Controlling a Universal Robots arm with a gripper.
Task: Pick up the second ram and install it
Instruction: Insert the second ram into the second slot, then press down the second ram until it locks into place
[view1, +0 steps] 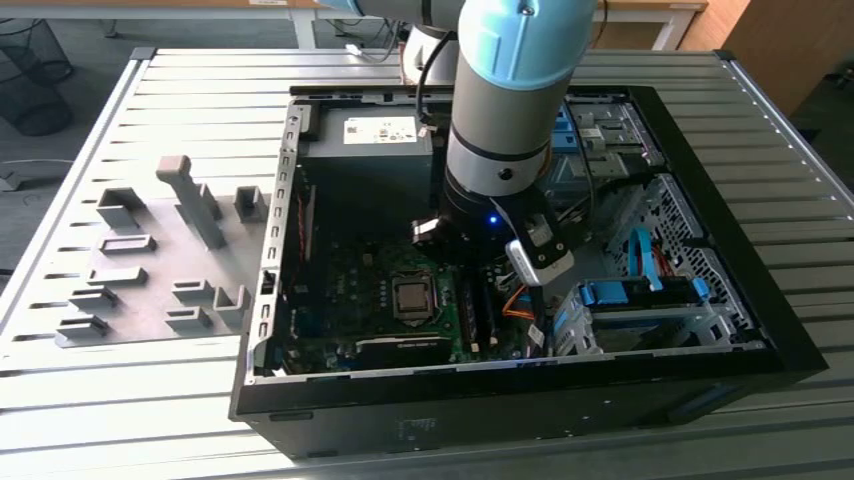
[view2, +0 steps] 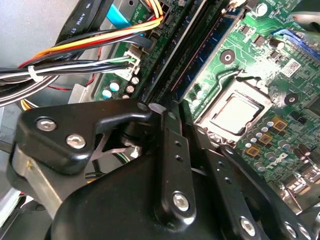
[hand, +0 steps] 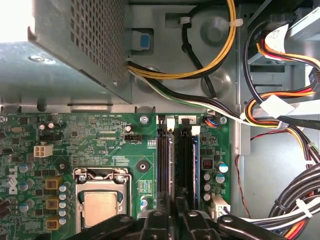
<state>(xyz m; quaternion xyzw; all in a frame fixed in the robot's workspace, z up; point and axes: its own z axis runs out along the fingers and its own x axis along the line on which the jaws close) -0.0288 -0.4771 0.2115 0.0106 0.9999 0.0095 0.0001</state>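
Observation:
My gripper (hand: 175, 221) is low over the motherboard's memory slots (hand: 162, 165), to the right of the processor socket (hand: 101, 206) in the exterior view. Its black fingers (view2: 170, 150) stand close together, shut on the second ram (hand: 178, 170), which I see edge-on as a slim dark stick standing in line with a slot. In the second wrist view the gripper (view2: 184, 136) is at the near end of the same slots, and a blue-edged stick (view2: 207, 55) sits seated alongside. In the exterior view the gripper (view1: 467, 262) is visible below the arm's wrist.
The open black computer case (view1: 787, 345) lies on a slatted metal table (view1: 160, 400). Grey plastic holder blocks (view1: 160, 260) stand at the exterior view's left. The power supply (hand: 65, 55), bundled cables (hand: 280, 120) and blue drive-bay clips (view1: 627, 292) crowd around the slots.

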